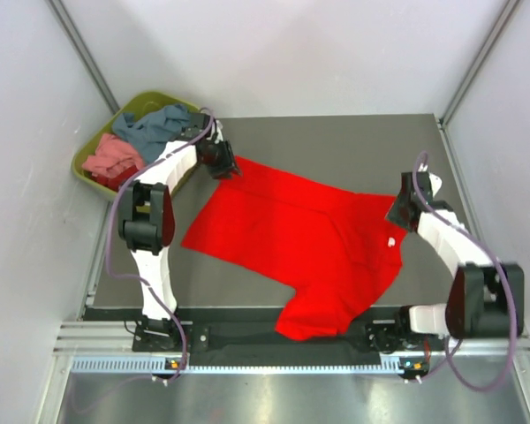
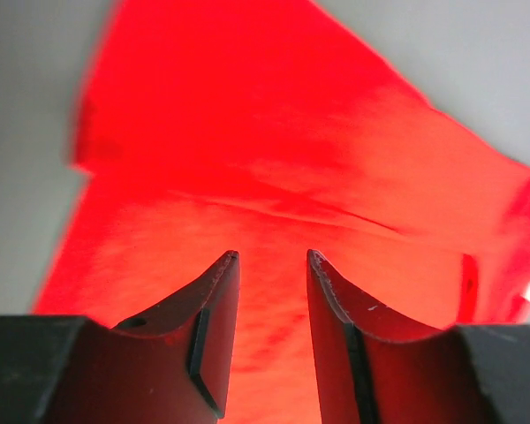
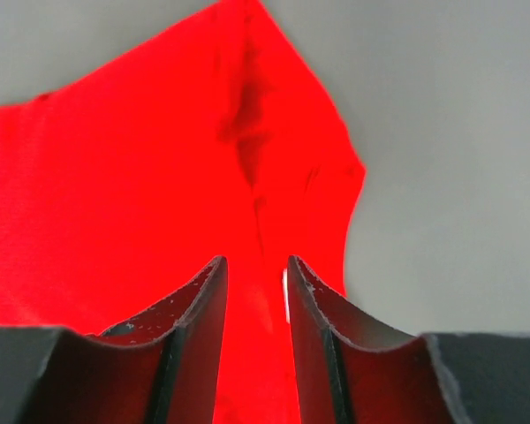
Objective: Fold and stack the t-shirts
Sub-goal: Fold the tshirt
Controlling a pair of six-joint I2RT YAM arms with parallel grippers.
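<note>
Showing early stage: we see red t-shirt [image 1: 300, 243] spread flat, unfolded, beneath both grippers. Left gripper [image 2: 272, 256] over hem corner, right gripper [image 3: 254, 261] near collar; jaws of each slightly parted, gripping nothing. Other t-shirts [image 1: 146, 128] heaped in tub [image 1: 84, 163] beyond left gripper. We judge no fold, no stack yet.

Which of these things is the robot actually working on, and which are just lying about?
Part of the job:
- red shirt, spread on the table
- blue-grey shirt, pink shirt, both waiting in the tub
- left gripper, right gripper, both over the red shirt

Just there:
- green tub
- table
</note>
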